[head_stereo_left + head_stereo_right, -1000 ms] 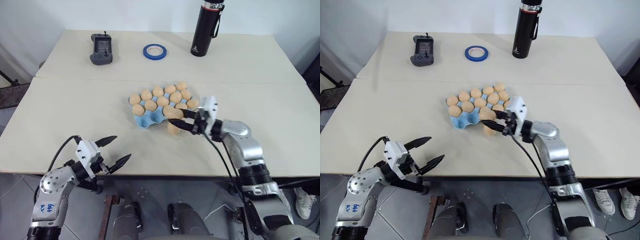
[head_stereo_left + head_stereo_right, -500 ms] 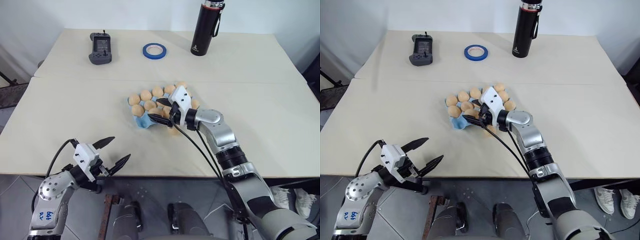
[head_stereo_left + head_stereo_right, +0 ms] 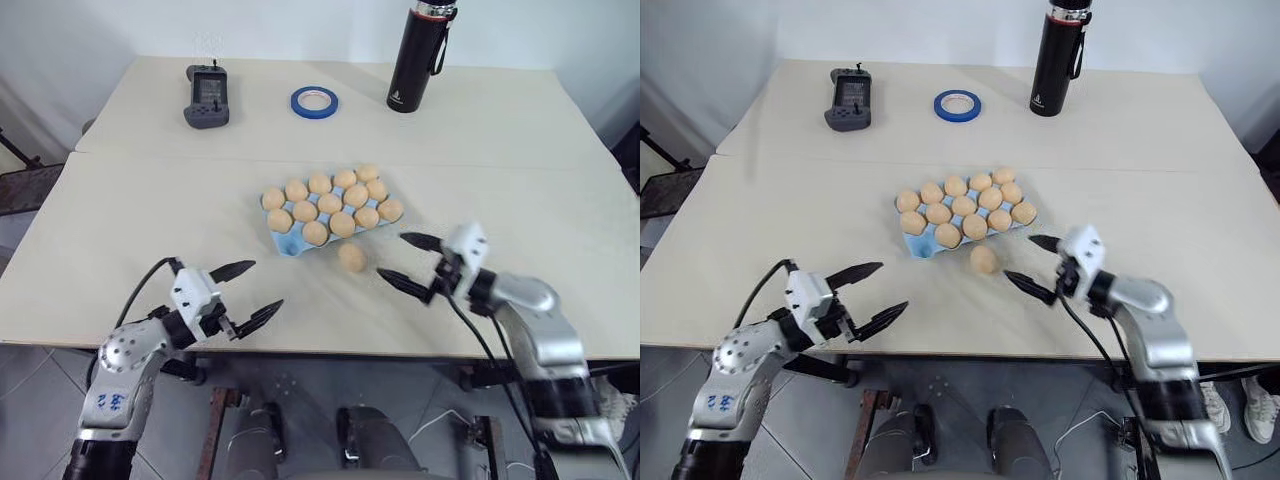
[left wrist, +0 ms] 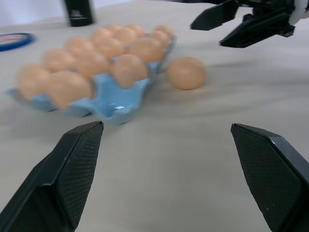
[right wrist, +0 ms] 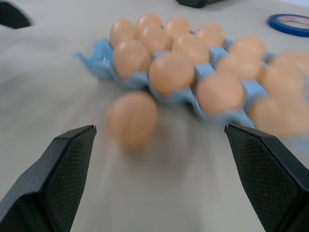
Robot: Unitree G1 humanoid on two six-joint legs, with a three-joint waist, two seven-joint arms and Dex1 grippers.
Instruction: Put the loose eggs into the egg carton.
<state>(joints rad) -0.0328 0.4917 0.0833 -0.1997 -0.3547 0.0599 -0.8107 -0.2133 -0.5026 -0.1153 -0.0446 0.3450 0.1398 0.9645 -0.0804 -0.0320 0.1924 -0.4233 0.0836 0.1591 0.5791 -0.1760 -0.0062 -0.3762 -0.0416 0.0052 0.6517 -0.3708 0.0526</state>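
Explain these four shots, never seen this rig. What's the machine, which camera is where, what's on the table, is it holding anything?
It is a humanoid robot with two arms, each ending in a gripper of two black fingers. The two wide pictures come from a stereo camera on its head, looking down over a beige table. The two close pictures come from cameras on the wrists, looking out between each gripper's own fingers.

On the table: a light blue egg carton filled with pale orange-tan eggs, and one loose egg lying just in front of it. At the far edge stand a black flask, a blue tape ring and a grey handheld controller.

The left gripper and the right gripper are both open and hold nothing. The right one is nearest the loose egg.
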